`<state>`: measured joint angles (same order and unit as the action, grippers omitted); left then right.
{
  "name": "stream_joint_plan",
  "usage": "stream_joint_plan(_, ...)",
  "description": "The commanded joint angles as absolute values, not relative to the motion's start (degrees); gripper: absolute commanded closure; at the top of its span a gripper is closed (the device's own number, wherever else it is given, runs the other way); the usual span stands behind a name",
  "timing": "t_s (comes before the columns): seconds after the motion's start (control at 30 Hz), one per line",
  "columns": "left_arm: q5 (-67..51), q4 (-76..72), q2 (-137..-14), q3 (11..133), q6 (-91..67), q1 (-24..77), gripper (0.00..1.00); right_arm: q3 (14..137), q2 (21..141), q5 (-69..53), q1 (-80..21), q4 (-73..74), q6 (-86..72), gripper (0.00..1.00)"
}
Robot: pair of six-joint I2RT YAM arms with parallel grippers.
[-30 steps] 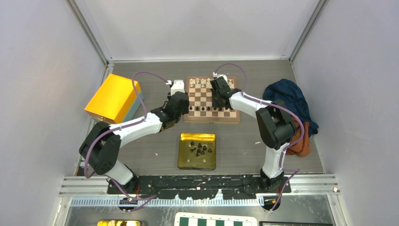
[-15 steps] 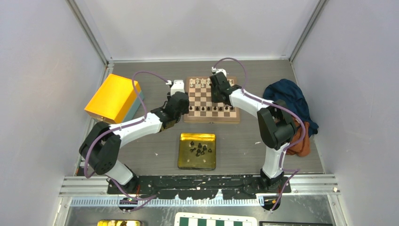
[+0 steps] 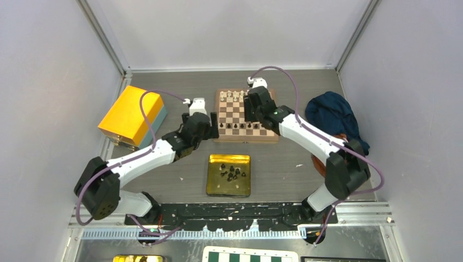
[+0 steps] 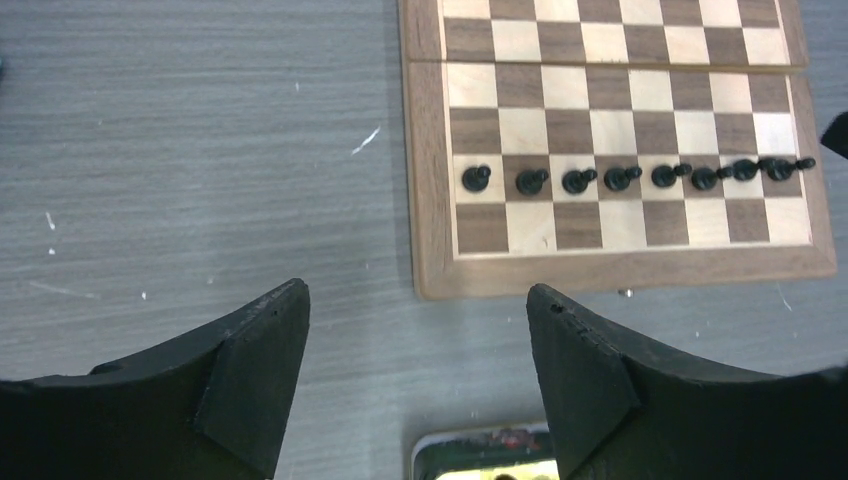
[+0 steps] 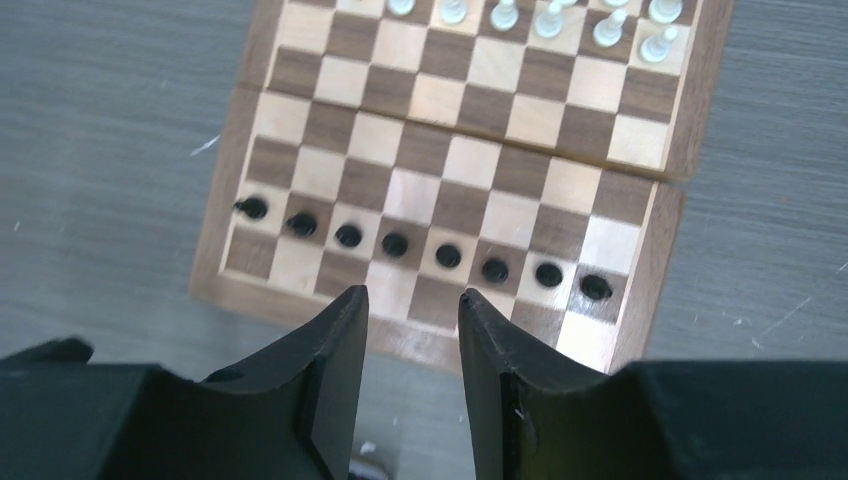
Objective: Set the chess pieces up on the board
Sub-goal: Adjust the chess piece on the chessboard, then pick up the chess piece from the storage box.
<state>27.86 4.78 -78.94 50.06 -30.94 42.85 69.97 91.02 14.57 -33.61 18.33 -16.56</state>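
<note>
I am looking down on a grey wood-grain table (image 3: pixel 284 164). The board (image 3: pixel 229 112) lies toward its far side. A yellow box (image 3: pixel 131 113) is at the board's 9 o'clock and a heap of blue cloth (image 3: pixel 333 117) at its 3 o'clock. A gold tray (image 3: pixel 215 183) sits near the board at its 6 o'clock.

My left gripper (image 4: pixel 415 310) hovers over bare table just off the board's near-left corner, jaws spread wide and empty. My right gripper (image 5: pixel 412 300) hangs over the board's near edge, jaws only narrowly parted, with nothing between them.

Eight black pawns (image 4: pixel 620 178) stand in a line, one row in from the near rim. The row nearest the rim is bare. White pieces (image 5: pixel 555 18) crowd the far edge. A small cluster of loose black pieces (image 3: pixel 231 172) lies in the tray.

I judge the black back row is the step in hand. The next move calls for lowering a gripper to the tray at 6 o'clock, pinching one small piece cleanly, then setting it upright without knocking the pawns.
</note>
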Motion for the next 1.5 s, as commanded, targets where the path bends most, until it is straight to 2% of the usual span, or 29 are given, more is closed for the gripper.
stream_joint_plan(0.0,26.3,8.5,-72.8,47.3,-33.9,43.9,0.18,66.1,83.7,17.1,-38.3,20.8,-15.8,0.55)
stream_joint_plan(0.03,26.3,9.0,-71.4,46.5,-34.3,44.1,0.03,65.0,82.3,17.3,-39.4,21.5,-16.0,0.54)
stream_joint_plan(0.07,26.2,9.6,-69.5,45.7,-34.5,44.2,0.01,63.8,80.7,17.4,-40.6,21.9,-16.3,0.54)
stream_joint_plan(0.27,27.0,13.3,-61.5,41.2,-36.6,44.6,0.00,56.9,73.1,20.2,-49.0,24.7,-19.5,0.54)
stream_joint_plan(0.57,28.9,16.9,-52.6,36.0,-38.9,44.7,0.00,51.6,72.4,24.2,-60.2,26.0,-24.1,0.54)
stream_joint_plan(0.8,28.9,17.5,-49.7,34.5,-39.4,44.7,0.00,48.3,73.5,23.4,-61.9,23.0,-26.7,0.55)
stream_joint_plan(1.47,29.3,16.9,-49.7,34.5,-39.6,44.7,0.01,48.3,79.6,20.4,-63.9,19.6,-28.4,0.57)
